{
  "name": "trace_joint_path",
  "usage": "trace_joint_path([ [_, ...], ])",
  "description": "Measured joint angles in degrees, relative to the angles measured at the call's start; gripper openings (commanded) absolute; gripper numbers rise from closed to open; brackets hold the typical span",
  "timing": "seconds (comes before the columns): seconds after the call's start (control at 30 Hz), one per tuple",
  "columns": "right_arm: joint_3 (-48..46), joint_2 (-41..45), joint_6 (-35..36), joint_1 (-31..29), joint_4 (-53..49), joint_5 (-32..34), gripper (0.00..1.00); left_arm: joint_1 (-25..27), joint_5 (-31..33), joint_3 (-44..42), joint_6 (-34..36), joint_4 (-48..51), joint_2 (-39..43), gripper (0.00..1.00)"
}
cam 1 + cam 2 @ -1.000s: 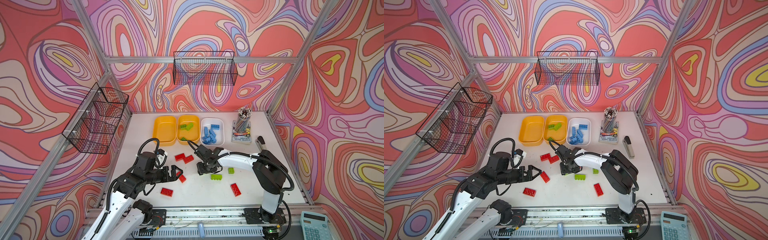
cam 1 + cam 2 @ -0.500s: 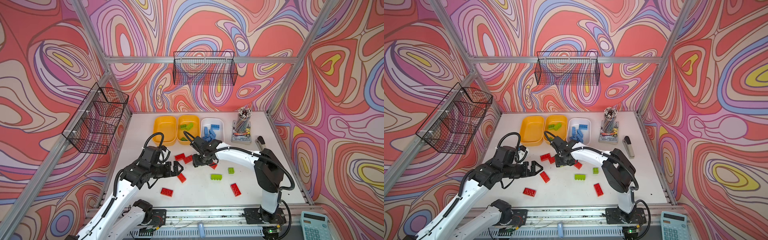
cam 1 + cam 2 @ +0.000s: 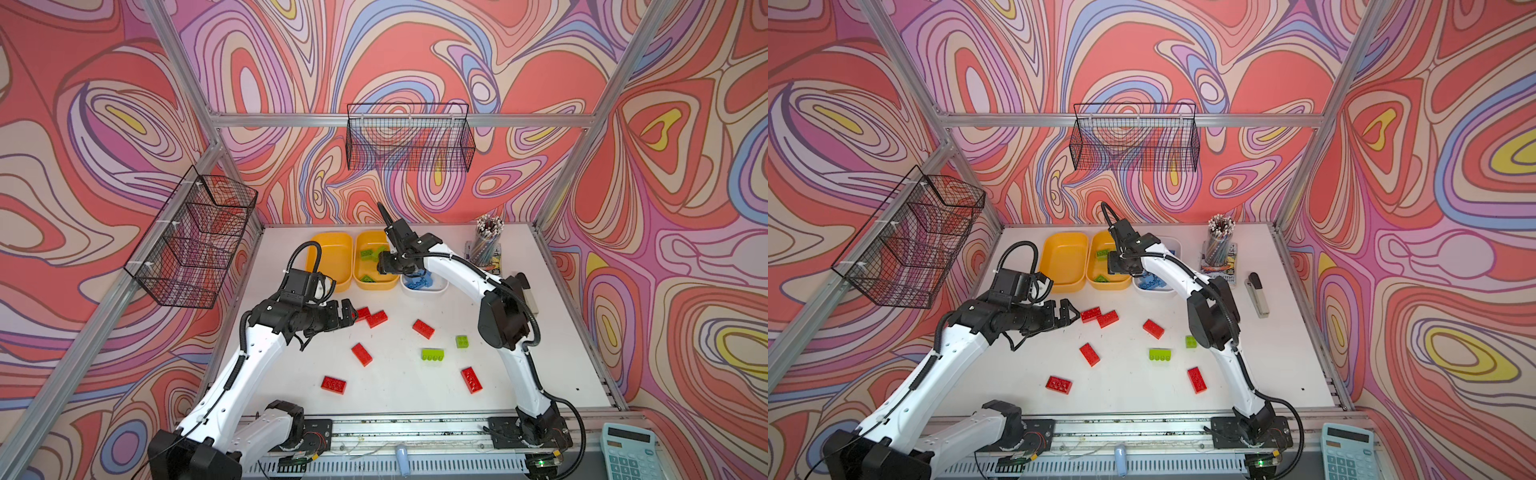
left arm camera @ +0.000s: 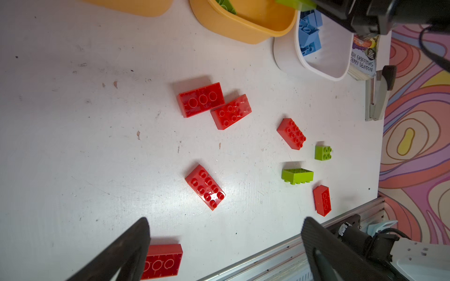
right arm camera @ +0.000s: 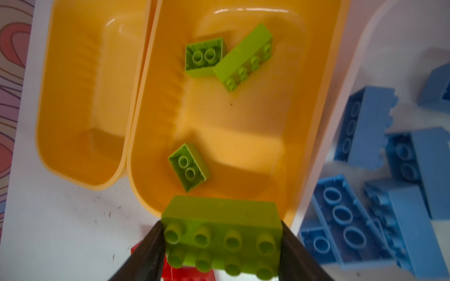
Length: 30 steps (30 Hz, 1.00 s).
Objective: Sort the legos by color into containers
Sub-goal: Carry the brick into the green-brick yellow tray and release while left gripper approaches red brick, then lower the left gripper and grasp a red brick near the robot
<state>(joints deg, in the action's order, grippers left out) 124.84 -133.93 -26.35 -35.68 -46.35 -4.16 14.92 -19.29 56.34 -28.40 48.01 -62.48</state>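
My right gripper (image 5: 220,227) is shut on a lime green 2x4 lego (image 5: 220,226), held over the near rim of the middle yellow container (image 3: 374,286), which holds three green legos. The left yellow container (image 3: 328,249) is empty. The white container (image 3: 424,289) holds blue legos (image 5: 360,214). Several red legos lie loose on the table, two of them touching (image 3: 363,312) (image 3: 377,319). Two green legos (image 3: 432,354) (image 3: 462,341) lie right of centre. My left gripper (image 3: 349,316) hangs open and empty just left of the red pair.
A cup of pencils (image 3: 488,241) stands on a book at the back right, with a stapler (image 3: 1257,294) beside it. Black wire baskets hang on the back wall (image 3: 409,139) and the left wall (image 3: 195,241). A calculator (image 3: 629,453) lies beyond the front rail.
My right gripper has carried the green lego from mid-table back to the middle yellow container. My left gripper has moved toward the back, up to the red pair, still open.
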Motion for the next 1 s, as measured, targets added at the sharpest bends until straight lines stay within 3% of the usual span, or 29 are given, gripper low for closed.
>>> trace_joint_path([
  [0.13,10.05,-7.91,1.42,1.77,-0.87,-1.51,0.61,-0.26,2.38,1.01,0.0,0.96,-3.76,1.0],
  [0.27,13.68,-11.5,2.05,2.75,-0.92,-4.2,0.87,-0.42,5.03,1.01,-1.09,2.89,-6.43,1.0],
  [0.37,15.1,-12.04,3.13,3.21,-0.94,-6.6,0.98,-0.39,7.89,0.98,-3.1,4.5,-7.63,1.0],
  [0.53,17.57,-10.91,4.39,3.78,0.9,-9.88,0.98,-0.39,10.86,0.48,-7.65,7.15,-8.83,1.0],
  [0.7,15.1,-5.99,4.5,4.66,2.27,-12.04,0.98,-0.33,11.41,-4.35,-14.29,8.41,-4.61,1.0],
  [0.8,8.94,-0.04,4.68,5.18,3.15,-12.46,0.98,1.16,11.65,-8.59,-18.82,10.29,0.76,0.99],
  [1.0,-10.32,14.27,5.44,5.44,4.55,-11.26,0.98,8.92,11.87,-14.16,-29.62,14.64,10.25,0.99],
])
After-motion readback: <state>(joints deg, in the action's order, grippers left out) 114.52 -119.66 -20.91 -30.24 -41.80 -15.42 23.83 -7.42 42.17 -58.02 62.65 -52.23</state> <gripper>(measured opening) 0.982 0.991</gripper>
